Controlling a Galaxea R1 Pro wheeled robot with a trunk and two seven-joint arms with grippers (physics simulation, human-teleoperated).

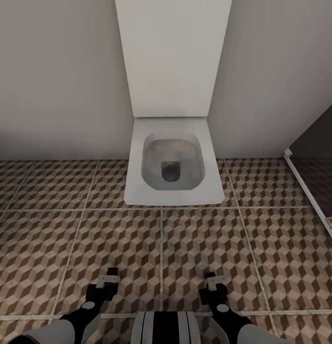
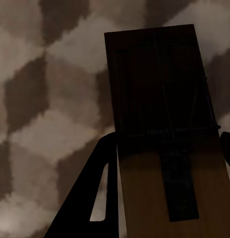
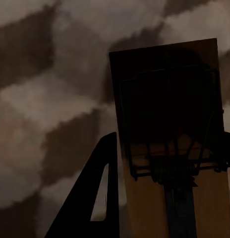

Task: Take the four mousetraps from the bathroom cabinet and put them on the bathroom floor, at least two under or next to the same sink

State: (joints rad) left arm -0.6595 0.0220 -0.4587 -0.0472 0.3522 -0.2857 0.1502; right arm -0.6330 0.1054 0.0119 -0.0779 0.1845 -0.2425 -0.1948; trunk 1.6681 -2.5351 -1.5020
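Clearly each of my hands carries one mousetrap. In the left wrist view the left mousetrap [image 2: 159,129] is a flat tan board with dark wire and a spring across the middle, and my dark finger [image 2: 92,198] lies along its edge, so the left gripper pinches the board. In the right wrist view the right mousetrap [image 3: 169,134] looks the same, with its wire frame bent over the wood and my finger [image 3: 92,198] against its side; this gripper pinches its board too.

I judge these boards to be very light, thin and stiff. The wood is smooth, so a board may slip or turn between my fingers if the grip is loose. The wire and spring part looks delicate, so it is better to hold the bare wooden edges, as I do now, and not the wire.

Both traps hang over the bathroom floor [image 1: 113,239], with its cube pattern close behind them in both wrist views. From the head view, my left gripper [image 1: 107,281] and right gripper [image 1: 214,283] are low over the tiles in front of the toilet [image 1: 173,162], one at each side of it. A dark shower base [image 1: 318,177] is beside the toilet.
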